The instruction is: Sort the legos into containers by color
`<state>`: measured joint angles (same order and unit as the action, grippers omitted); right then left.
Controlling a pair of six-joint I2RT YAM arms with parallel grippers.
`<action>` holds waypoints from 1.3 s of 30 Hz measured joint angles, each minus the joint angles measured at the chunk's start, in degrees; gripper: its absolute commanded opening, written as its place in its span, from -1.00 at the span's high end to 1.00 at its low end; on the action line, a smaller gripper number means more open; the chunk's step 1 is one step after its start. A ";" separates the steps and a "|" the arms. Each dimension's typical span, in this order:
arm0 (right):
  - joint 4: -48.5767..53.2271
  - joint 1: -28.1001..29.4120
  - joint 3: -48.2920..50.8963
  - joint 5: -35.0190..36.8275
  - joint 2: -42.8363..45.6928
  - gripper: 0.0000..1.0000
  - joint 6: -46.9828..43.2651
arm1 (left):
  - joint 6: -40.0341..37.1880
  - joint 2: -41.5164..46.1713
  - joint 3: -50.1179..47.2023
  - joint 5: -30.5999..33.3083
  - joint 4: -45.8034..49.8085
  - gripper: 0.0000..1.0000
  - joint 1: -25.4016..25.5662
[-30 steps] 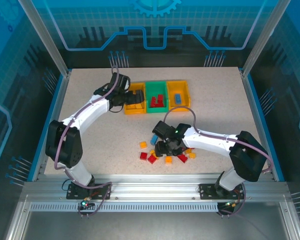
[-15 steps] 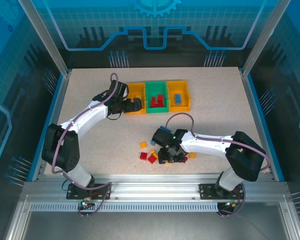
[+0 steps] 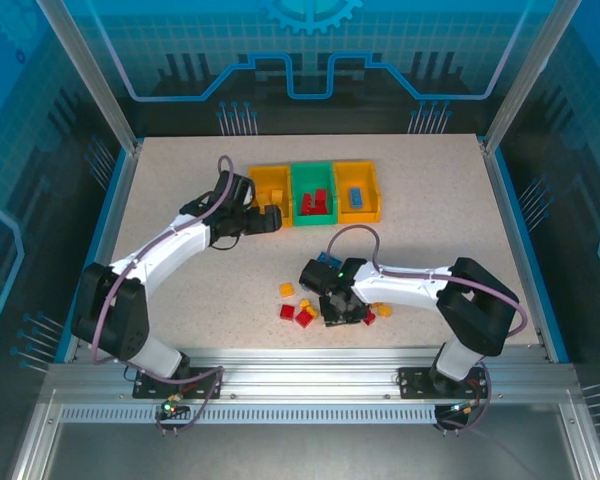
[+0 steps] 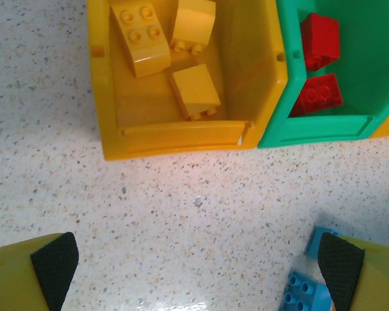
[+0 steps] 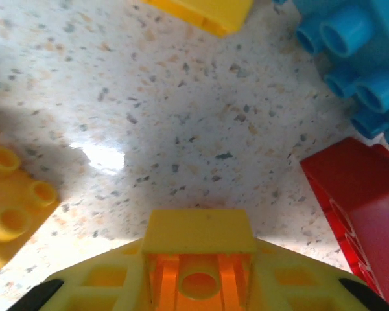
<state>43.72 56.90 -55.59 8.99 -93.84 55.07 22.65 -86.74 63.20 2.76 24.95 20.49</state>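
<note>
right gripper [image 5: 198,288] is clamped on a yellow brick [image 5: 198,238] close to the table [image 5: 181,129], with a red brick [image 5: 360,194] just beside it. left gripper [image 4: 198,265] hangs spread wide, and the yellow bin [image 4: 181,137] just ahead holds three yellow legos [image 4: 194,91].

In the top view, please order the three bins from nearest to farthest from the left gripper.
1. Left yellow bin, just ahead of the left gripper.
2. Green bin, the middle one.
3. Right yellow bin, far end of the row.
</note>
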 measured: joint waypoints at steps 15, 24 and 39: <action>-6.67 -15.10 -19.28 -5.95 0.28 0.44 -13.44 | 4.87 11.15 -13.27 4.04 0.02 -0.97 2.32; -11.21 -19.74 -42.71 -16.26 -20.06 0.44 -17.51 | 10.19 11.37 -17.35 5.40 0.24 -0.98 9.62; -3.15 -20.59 -82.47 -18.27 -49.92 0.17 -16.61 | 15.43 11.37 -20.28 5.62 0.24 -0.97 13.44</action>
<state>40.58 36.32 -138.06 -9.28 -143.76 38.46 38.09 -75.37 42.92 8.38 25.19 33.93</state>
